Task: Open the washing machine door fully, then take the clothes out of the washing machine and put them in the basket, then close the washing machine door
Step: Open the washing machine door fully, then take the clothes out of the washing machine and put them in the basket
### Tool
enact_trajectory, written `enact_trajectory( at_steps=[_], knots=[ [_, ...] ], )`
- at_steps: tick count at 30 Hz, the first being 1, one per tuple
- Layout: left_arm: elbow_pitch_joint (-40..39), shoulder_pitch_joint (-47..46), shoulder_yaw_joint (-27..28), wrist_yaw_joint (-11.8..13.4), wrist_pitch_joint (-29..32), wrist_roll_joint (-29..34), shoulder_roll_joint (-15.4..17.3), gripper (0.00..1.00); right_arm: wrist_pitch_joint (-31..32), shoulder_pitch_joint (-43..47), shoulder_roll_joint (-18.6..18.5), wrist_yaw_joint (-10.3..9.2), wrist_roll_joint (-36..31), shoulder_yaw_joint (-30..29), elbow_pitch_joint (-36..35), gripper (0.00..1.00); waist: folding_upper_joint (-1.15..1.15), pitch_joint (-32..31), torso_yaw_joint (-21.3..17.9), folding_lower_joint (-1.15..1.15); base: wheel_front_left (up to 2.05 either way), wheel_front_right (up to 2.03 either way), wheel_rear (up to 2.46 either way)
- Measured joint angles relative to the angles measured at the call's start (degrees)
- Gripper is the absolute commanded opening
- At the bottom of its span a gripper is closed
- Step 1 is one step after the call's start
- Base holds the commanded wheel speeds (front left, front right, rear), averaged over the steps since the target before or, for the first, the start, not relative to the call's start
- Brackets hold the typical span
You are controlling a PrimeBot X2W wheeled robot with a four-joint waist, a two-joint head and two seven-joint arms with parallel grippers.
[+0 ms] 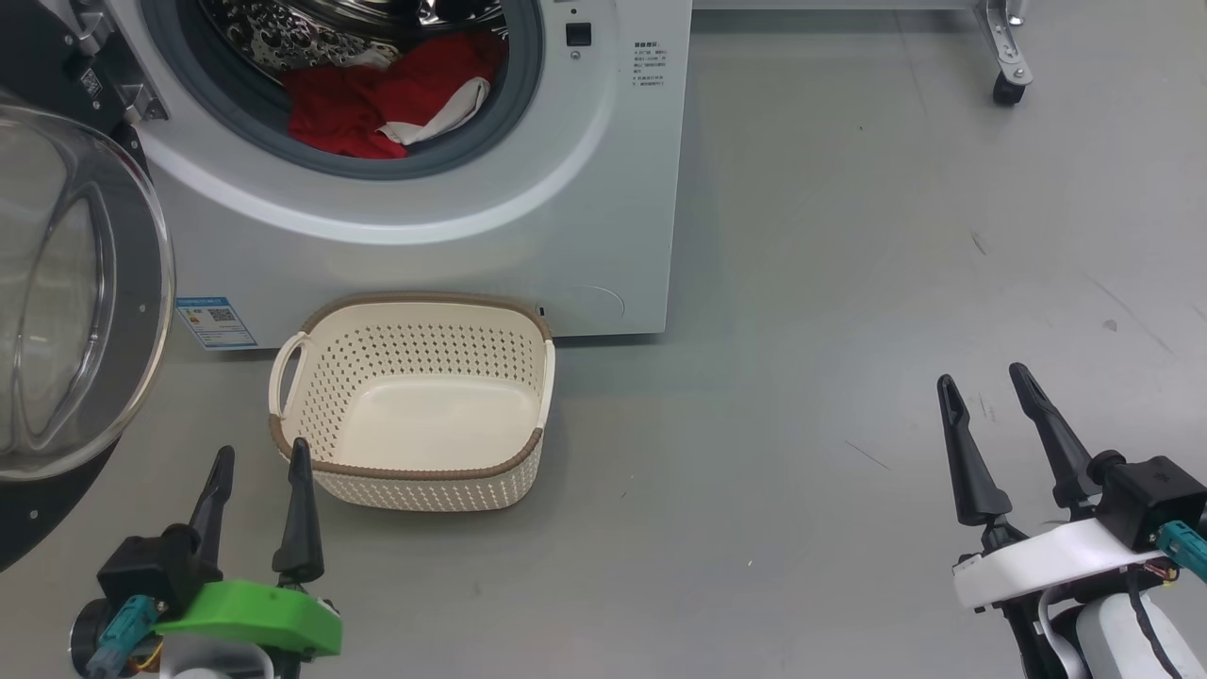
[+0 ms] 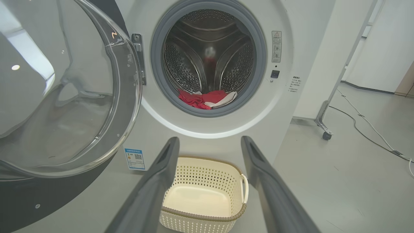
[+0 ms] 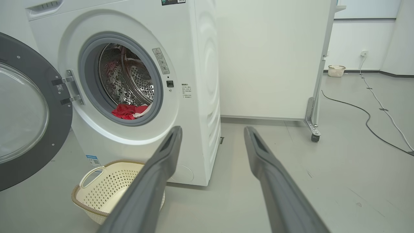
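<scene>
Red, white-trimmed clothes (image 1: 387, 104), one bundle, lie at the front lip of the steel drum (image 2: 190, 64) against the grey seal (image 1: 443, 162) of the one washing machine (image 1: 603, 189). Its one washing machine door (image 1: 57, 283) stands swung wide at the machine's left. One basket (image 1: 415, 302) sits on the floor (image 1: 801, 330) just before the machine's base. There are two grippers, left gripper (image 1: 262, 451) beside the basket's near left corner and right gripper (image 1: 983, 375) well apart, both with fingers spread, gripping nothing.

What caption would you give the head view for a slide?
Door open, red clothes in the drum, empty basket on the floor, left gripper and right gripper open, holding nothing.
</scene>
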Motion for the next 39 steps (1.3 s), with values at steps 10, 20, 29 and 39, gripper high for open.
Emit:
enact_trajectory(
  at_steps=[10, 20, 29, 39],
  knots=[
    [-0.98, 0.52, -0.03, 0.0, 0.0, 0.01, -0.12, 1.0, 0.0, 0.08, 0.41, 0.0, -0.32, -0.76, -0.67, 1.0, 0.0, 0.22, -0.12, 0.0, 0.0, 0.0, 0.0],
    [-1.75, 0.57, -0.49, 0.09, 0.0, 0.87, -0.18, 1.0, 0.0, 0.09, 0.54, 0.0, -0.68, -1.15, -0.94, 1.0, 0.0, 0.32, -0.29, 0.0, 0.0, 0.0, 0.0],
    [-2.01, 1.27, -0.6, 0.1, 0.0, 1.01, -0.25, 1.0, 0.0, 0.16, 0.94, 0.01, -0.88, -1.49, -1.1, 1.0, 0.0, 0.37, -0.41, 0.0, 0.0, 0.0, 0.0],
    [-2.53, 1.33, -0.59, 0.34, 0.0, 1.01, -0.3, 1.0, -0.01, 0.25, 1.32, 0.03, -1.03, -1.76, -1.13, 1.0, 0.0, 0.47, -0.44, 0.0, 0.0, 0.0, 0.0]
  ],
)
